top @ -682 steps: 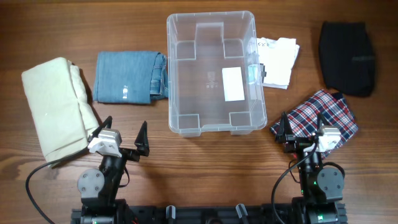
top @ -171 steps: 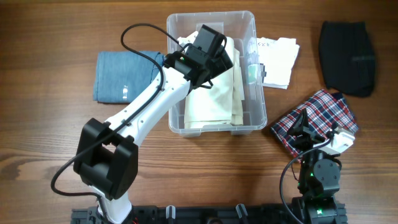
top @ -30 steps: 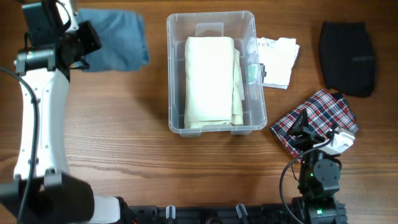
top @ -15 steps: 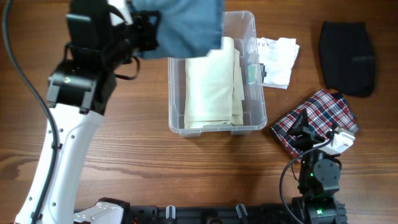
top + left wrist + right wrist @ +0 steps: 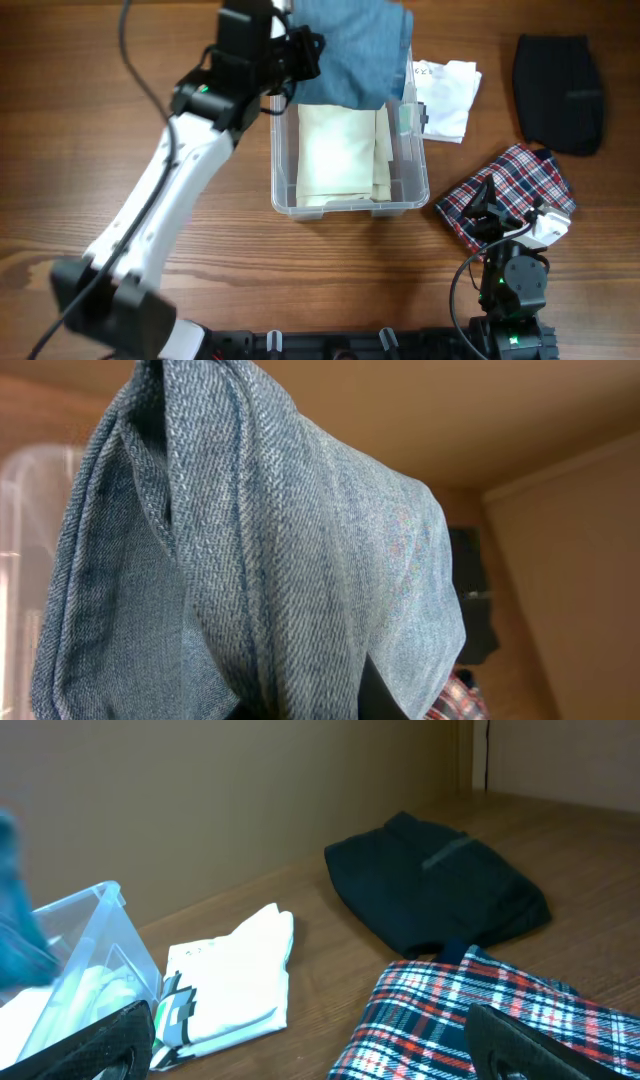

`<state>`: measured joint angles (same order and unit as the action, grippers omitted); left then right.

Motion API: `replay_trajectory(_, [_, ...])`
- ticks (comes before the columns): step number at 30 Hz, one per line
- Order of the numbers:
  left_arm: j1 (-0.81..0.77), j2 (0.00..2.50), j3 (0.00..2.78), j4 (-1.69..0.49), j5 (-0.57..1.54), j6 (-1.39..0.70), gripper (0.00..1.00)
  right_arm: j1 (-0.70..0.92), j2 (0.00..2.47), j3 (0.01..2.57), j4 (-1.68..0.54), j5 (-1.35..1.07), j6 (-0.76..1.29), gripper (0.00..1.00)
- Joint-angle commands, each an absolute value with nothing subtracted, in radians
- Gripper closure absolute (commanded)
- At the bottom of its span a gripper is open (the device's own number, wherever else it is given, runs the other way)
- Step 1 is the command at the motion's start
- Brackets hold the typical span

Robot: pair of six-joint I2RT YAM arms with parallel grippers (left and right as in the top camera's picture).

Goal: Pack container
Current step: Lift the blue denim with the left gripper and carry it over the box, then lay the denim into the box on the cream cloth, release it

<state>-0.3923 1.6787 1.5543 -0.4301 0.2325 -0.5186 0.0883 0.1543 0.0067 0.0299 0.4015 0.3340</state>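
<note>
Wood-grain table point(image 5: 300, 270) filled the overhead view, with the clear plastic container point(image 5: 420, 190) standing at its middle, near the far edge. A folded cream garment point(image 5: 340, 155) lay flat inside it. The left arm reached across from the near left, and the left gripper point(image 5: 303, 45) held a blue denim garment point(image 5: 350, 45) in the air above the tub's far end. The cloth covered the fingers there, but the grip was plainly closed on it. Just right of the tub lay a folded white garment point(image 5: 447, 95), a black garment point(image 5: 558, 95) lay well apart at the far right, and a plaid garment point(image 5: 515, 175) lay near the front right. The right gripper point(image 5: 510, 215) sat at the plaid cloth's near edge.

From the left wrist, the denim garment point(image 5: 250, 560) hung in folds across about half the picture. A pale slice of the container point(image 5: 20, 560) showed at the left, and bits of the black garment point(image 5: 465, 610) and the plaid garment point(image 5: 460, 698) showed at the lower right.

From the right wrist, the right gripper point(image 5: 307, 1020) had its fingers point(image 5: 110, 1040) spread wide apart with nothing between them. The plaid garment point(image 5: 470, 1010) lay beneath, the black garment point(image 5: 440, 895) beyond it, the white garment point(image 5: 235, 980) to the left, and a corner of the container point(image 5: 95, 935) at the far left on the table point(image 5: 320, 910).
</note>
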Motion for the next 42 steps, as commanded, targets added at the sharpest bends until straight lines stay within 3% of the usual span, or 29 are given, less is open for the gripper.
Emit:
replay_trajectory(1, [-0.395,1.757,1.571,-0.36,0.227,-0.559,0.96,0.085,0.16,0.006,0.033,0.411,0.316,0.0])
replay_trajectory(10, [-0.395,1.92,1.571,-0.329,0.181,-0.558,0.96,0.085,0.16,0.006,0.033,0.411,0.315,0.0])
replay_trajectory(12, [-0.395,1.935,1.571,-0.333,0.137,-0.558,0.92,0.085,0.16,0.006,0.033,0.411,0.316,0.0])
replay_trajectory(15, [-0.395,1.938,1.571,-0.345,0.094,-0.554,0.74,0.085,0.16,0.006,0.033,0.411,0.316,0.0])
replay_trajectory(17, [-0.395,1.938,1.571,-0.353,0.071,-0.553,0.34,0.085,0.16,0.006,0.033,0.411,0.316,0.0])
replay_trajectory(19, [-0.395,1.938,1.571,-0.355,0.069,-0.516,0.11,0.085,0.16,0.006,0.033,0.411,0.315,0.0])
replay_trajectory(21, [-0.395,1.938,1.571,-0.355,0.069,-0.499,0.04,0.085,0.16,0.006,0.033,0.411,0.315,0.0])
replay_trajectory(42, [-0.386,1.732,1.571,-0.381,-0.05,-0.471,0.07,0.085,0.16,0.006,0.033,0.411,0.316,0.0])
